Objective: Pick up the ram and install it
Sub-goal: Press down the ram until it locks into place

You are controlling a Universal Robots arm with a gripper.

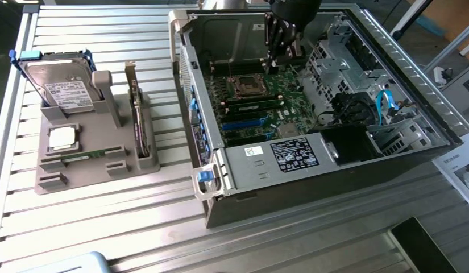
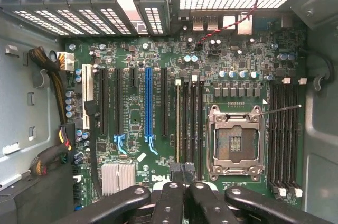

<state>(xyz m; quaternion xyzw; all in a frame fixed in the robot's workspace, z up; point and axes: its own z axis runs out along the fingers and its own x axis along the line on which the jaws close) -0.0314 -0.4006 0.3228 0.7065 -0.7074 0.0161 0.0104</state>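
The ribbed silver metal worktop [image 1: 105,210] of parallel slats spans the exterior view. Directly on it, at left of the frame, sits a grey plastic holder tray [image 1: 90,162] with slots. Right of centre lies an open black and silver computer case [image 1: 310,170] on its side, taking up most of the right half. At the lower right edge lies a flat black slab [image 1: 424,250], and at the bottom left corner a pale blue object [image 1: 71,263] pokes in.
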